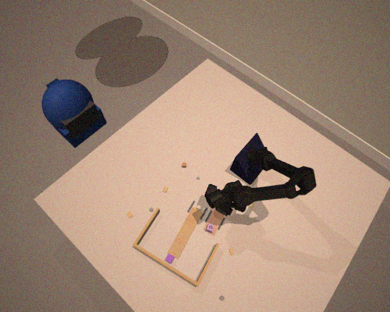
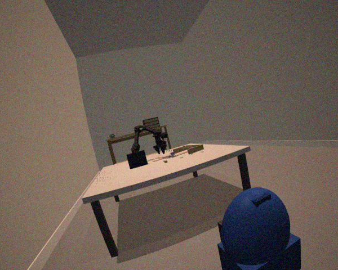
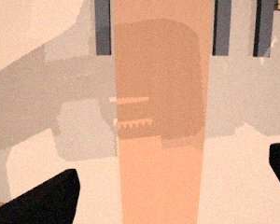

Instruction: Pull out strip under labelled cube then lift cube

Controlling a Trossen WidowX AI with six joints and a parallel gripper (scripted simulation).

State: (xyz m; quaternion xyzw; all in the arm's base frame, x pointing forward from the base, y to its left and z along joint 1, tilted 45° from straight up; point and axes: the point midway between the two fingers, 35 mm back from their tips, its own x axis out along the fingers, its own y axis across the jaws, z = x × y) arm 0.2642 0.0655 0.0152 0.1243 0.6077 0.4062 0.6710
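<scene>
The labelled cube (image 1: 210, 227) is pink with a dark mark on top and rests on the far end of a peach strip (image 1: 216, 216) (image 3: 159, 162). A second, wood-grain strip (image 1: 183, 234) lies beside it and carries a plain purple cube (image 1: 169, 258). My gripper (image 1: 221, 210) (image 2: 160, 151) (image 3: 174, 166) is open and hangs just above the near end of the peach strip, with one finger on each side of it and nothing between them. The labelled cube is out of the wrist view.
A U-shaped wooden frame (image 1: 143, 229) surrounds the wood-grain strip's far end. Short grey rails (image 1: 190, 206) (image 3: 103, 7) flank the strips. Small tan blocks (image 1: 164, 188) and grey balls (image 1: 151, 208) lie scattered on the table. The arm's dark blue base (image 1: 247, 161) stands behind.
</scene>
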